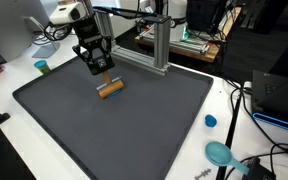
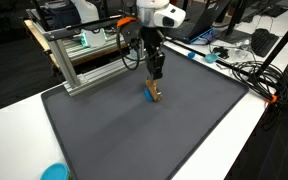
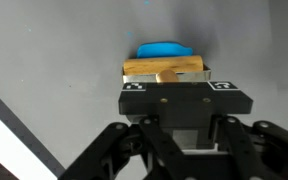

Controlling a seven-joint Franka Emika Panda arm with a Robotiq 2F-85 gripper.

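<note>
One wooden roller with a handle [image 3: 162, 66] sits in the tool [image 3: 166, 78]. Wrist view shows the jaws pressed onto its handle, so the tool is pinching it, not spread. —Ana

Blue thing past it? —Bo

Blue piece [image 3: 164, 48] touches the roller's far face. Joined or just butted up, cannot tell. —Ana

Where is the roller on the bench? —Bo

On the dark mat [image 1: 134, 135], toward its back edge, just in front of the aluminium frame [image 1: 160, 50]. In both exterior views the arm stands steeply over it. Resting on the mat or just above it, cannot tell either. —Ana

So which step? —Bo

Judging by that, the grasp is made and the lift is not clearly begun. The next move would call for a straight pull up with a firm grip, staying clear of the frame. Watch whether the blue piece comes along. —Ana

What else is around? —Bo

Small teal cup [image 1: 42, 67] off the mat on the white bench [image 2: 14, 140]. Blue cap [image 1: 211, 121] and teal bowl [image 1: 220, 152] are off the opposite side. All are well apart from the tool. —Ana
</note>
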